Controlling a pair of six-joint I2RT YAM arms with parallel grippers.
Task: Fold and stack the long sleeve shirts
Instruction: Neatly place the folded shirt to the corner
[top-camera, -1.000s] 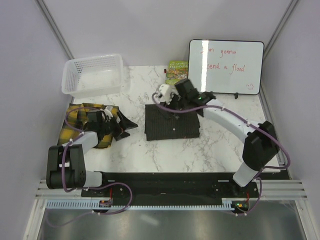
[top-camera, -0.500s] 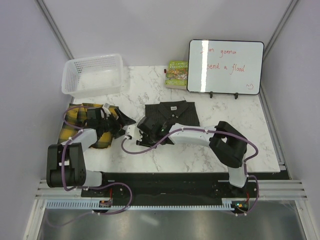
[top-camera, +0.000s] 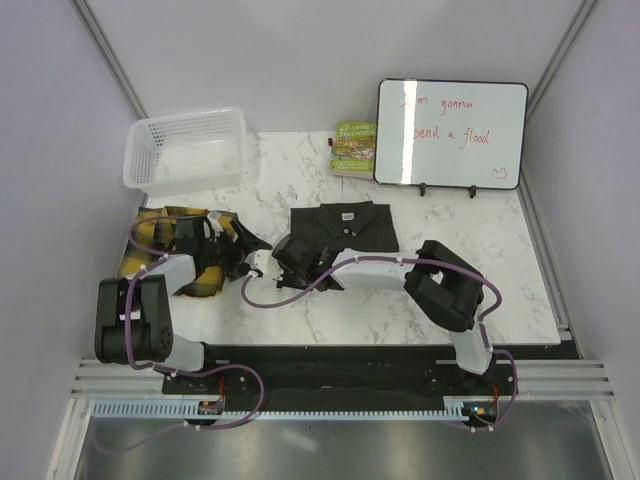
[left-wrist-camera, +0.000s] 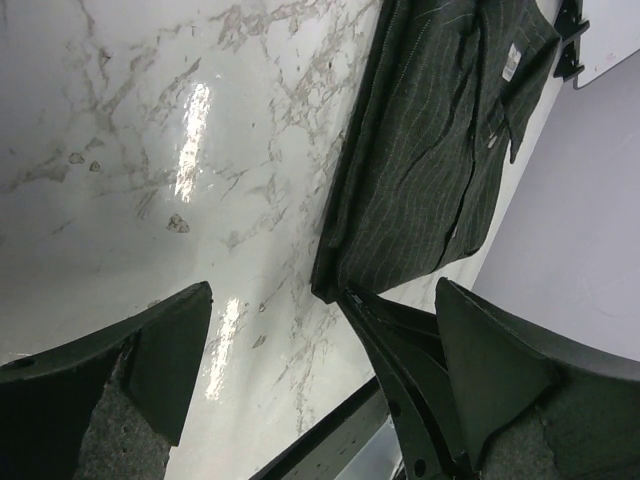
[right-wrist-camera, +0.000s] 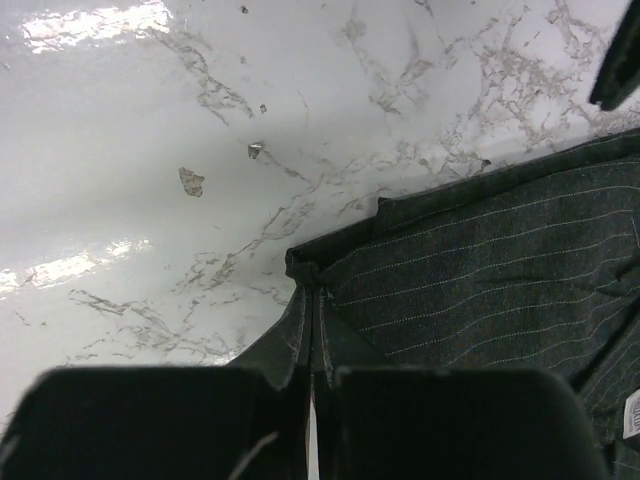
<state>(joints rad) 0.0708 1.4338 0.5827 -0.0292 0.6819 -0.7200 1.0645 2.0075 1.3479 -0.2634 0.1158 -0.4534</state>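
Currently right gripper (right-wrist-camera: 312, 375) clamped on near-left corner of folded charcoal pinstripe shirt (top-camera: 350, 232), mid counter (top-camera: 460, 260); left gripper (left-wrist-camera: 320, 300) wide open, empty, by folded yellow plaid flannel shirt (top-camera: 148, 252) at left side

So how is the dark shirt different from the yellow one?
The dark shirt has thin pale stripes; the yellow shirt is black-and-yellow checks. The dark shirt is folded flat in the middle; the yellow shirt is also folded flat, at the left. The right hand pinches the dark shirt's corner, not the yellow shirt. Both are cloth shirts on the table.
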